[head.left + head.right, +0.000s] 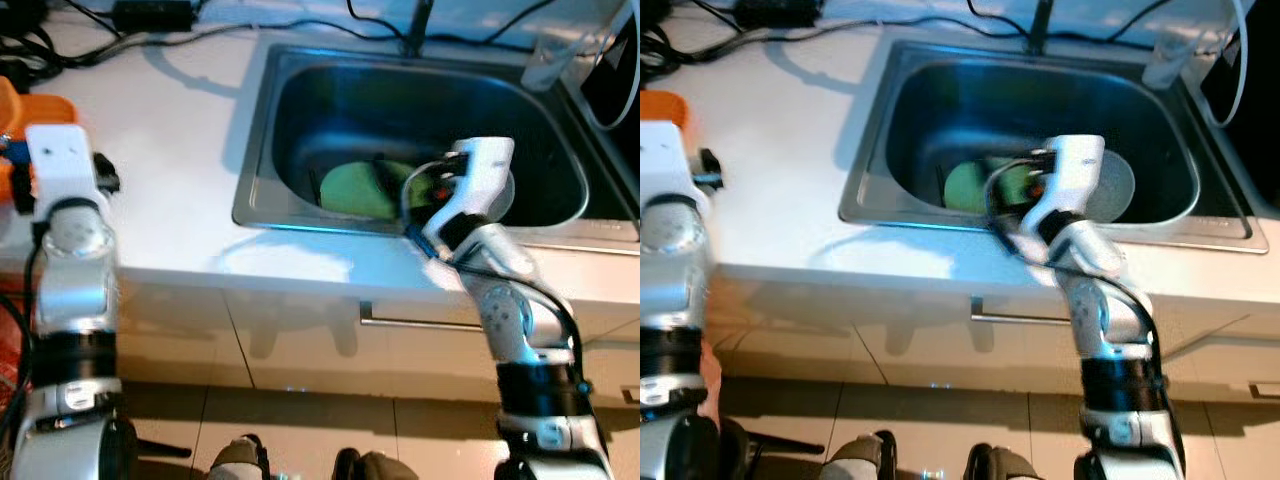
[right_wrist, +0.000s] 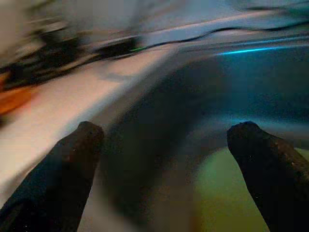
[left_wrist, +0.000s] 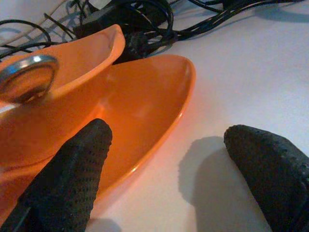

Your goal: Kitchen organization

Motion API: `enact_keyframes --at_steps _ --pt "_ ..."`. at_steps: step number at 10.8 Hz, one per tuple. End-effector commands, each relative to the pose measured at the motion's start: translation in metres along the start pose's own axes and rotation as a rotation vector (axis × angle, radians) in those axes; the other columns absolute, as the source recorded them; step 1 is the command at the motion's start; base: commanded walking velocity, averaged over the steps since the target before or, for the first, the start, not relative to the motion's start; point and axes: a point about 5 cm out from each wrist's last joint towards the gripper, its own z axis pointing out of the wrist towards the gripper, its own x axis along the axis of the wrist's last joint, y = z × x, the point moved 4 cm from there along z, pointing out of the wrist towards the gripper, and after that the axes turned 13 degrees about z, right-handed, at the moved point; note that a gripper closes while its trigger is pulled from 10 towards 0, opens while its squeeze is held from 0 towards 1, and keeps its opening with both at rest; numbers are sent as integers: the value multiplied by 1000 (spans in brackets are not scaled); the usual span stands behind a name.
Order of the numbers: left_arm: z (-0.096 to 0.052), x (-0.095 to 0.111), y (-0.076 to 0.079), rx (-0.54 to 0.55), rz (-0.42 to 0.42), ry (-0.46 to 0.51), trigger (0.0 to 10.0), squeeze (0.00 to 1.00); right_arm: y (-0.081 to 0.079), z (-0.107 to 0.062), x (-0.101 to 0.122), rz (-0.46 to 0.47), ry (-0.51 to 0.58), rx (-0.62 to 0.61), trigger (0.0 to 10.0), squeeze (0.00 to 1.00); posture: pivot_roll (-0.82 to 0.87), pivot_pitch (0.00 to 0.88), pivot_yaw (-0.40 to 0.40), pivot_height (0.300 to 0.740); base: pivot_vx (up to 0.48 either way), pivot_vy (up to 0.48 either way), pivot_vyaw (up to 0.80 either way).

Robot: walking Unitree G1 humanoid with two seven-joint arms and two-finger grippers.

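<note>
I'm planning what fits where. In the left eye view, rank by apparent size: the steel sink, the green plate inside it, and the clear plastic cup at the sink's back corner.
1. Stainless steel sink basin, clearly largest.
2. Round green plate, partly hidden by the right arm.
3. Clear plastic cup, smallest, though farthest from the camera.

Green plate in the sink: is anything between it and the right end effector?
Nothing visible does. The right end effector is open above the sink, directly over the green plate, with no object between them.
</note>
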Motion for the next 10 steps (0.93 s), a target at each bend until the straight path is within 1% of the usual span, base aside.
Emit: enact_keyframes --at_steps 1,2,3,5,6,7,8,9,10 --pt "1 -12 5 -27 -2 -48 10000 0 -16 -2 1 1 -21 92 10000 0 64 221 -68 740 0 0 0" --pt "2 -12 5 -26 -2 -54 10000 0 -25 -4 0 4 -57 161 10000 0 63 220 -70 740 0 0 0" --pt "3 -16 5 -30 1 -67 10000 0 -29 -6 -1 -1 -82 194 10000 0 62 220 -72 740 0 0 0" --pt "5 -25 6 -43 13 -109 10000 0 -30 -9 -2 -25 -112 204 10000 0 56 218 -73 740 0 0 0" --pt "5 -30 7 -70 18 -156 10000 0 -31 -11 -2 -34 -122 208 10000 0 54 220 -71 740 0 0 0" --pt "7 -31 7 -104 12 -199 10000 0 -34 -14 -2 -41 -132 232 10000 0 56 220 -69 740 0 0 0" --pt "10 -33 7 -135 -54 -245 10000 0 -42 -17 -2 -42 -147 284 10000 0 57 219 -67 740 0 0 0" --pt "13 -41 7 -166 -73 -288 10000 0 -50 -20 -2 -39 -159 328 10000 0 58 217 -63 740 0 0 0" --pt "15 -46 6 -189 -92 -314 10000 0 -54 -21 -1 -44 -165 350 10000 0 58 217 -63 740 0 0 0"
